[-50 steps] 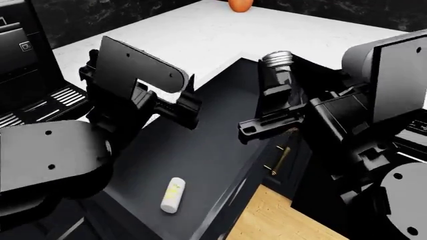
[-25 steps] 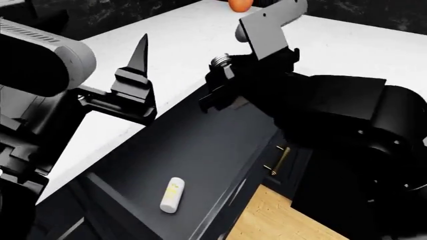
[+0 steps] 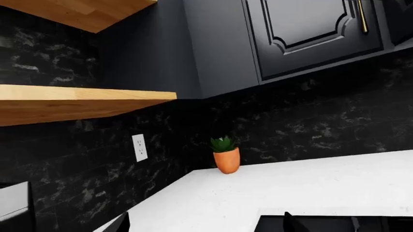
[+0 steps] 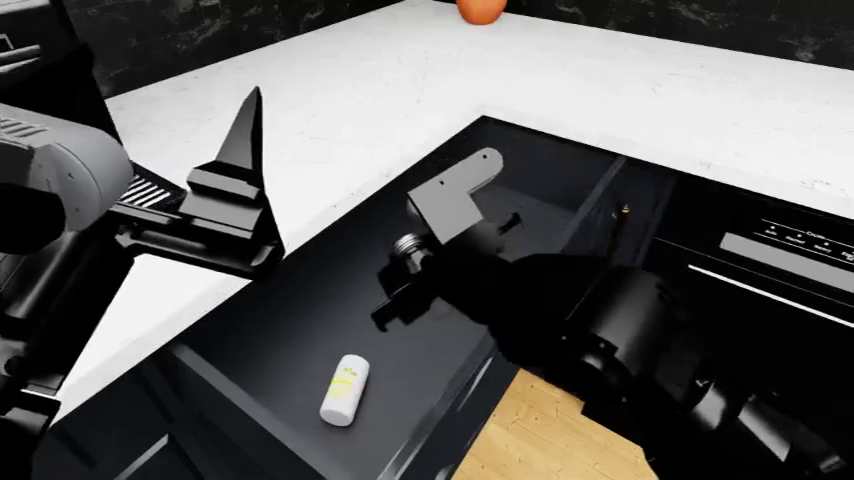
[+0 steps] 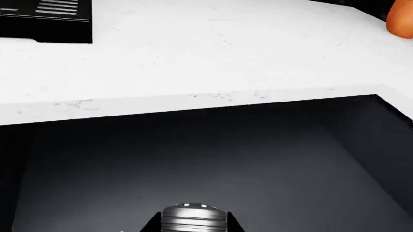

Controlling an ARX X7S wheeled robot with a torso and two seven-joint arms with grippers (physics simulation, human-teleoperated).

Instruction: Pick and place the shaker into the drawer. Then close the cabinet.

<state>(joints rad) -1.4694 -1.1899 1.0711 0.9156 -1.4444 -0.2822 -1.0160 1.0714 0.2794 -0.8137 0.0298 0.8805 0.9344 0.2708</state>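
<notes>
Open drawer (image 4: 307, 300) below inner corner of white countertop (image 4: 400, 80). On its dark floor, near front wall, we see one white cylinder (image 4: 343, 390) with yellow mark, lying flat.

We count one drawer, one shaker, one cylinder, one potted plant (image 3: 227, 159) at countertop's far edge, two grippers.

Shaker (image 4: 410, 250) hangs over drawer's middle, clamped in right gripper (image 5: 192, 224). Ribbed silver cap points toward countertop edge across drawer; body hidden by fingers, so we cannot tell its tilt.

Left gripper (image 3: 205, 224) spread wide, holding nothing, above countertop beside drawer.
</notes>
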